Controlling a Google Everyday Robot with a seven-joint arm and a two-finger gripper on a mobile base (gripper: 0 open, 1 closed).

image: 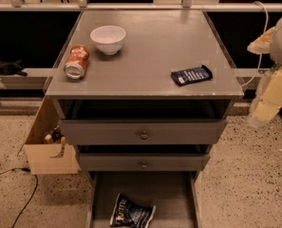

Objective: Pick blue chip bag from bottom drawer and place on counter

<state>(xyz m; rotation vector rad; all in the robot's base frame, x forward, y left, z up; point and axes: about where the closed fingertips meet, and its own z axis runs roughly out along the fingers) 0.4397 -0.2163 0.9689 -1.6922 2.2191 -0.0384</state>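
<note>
Camera view looks down on a grey drawer cabinet whose flat top, the table (150, 56), carries 3 things: a white bowl (108, 38) near the back left, an orange can (77, 61) lying on its side just in front of the bowl by the left edge, and a flat dark-blue packet (192, 75) near the front right. Below the top sit 2 upper drawers (143, 132), each with 1 round knob, both pushed in or nearly so. The bottom drawer (173, 194) is pulled out toward the camera, and the blue chip bag (131, 213) lies crumpled on its grey floor at the front, slightly left of centre, with white lettering showing and its lower end cut off by the frame edge. A cardboard box (50, 158) stands on the speckled floor (245, 175) against the cabinet's left side, and a dark cable (29, 198) runs across the floor in front of it. The jaws hang at the right edge of the frame as a pale form beside the table's front right corner, well apart from the bag; they are fully open.
</note>
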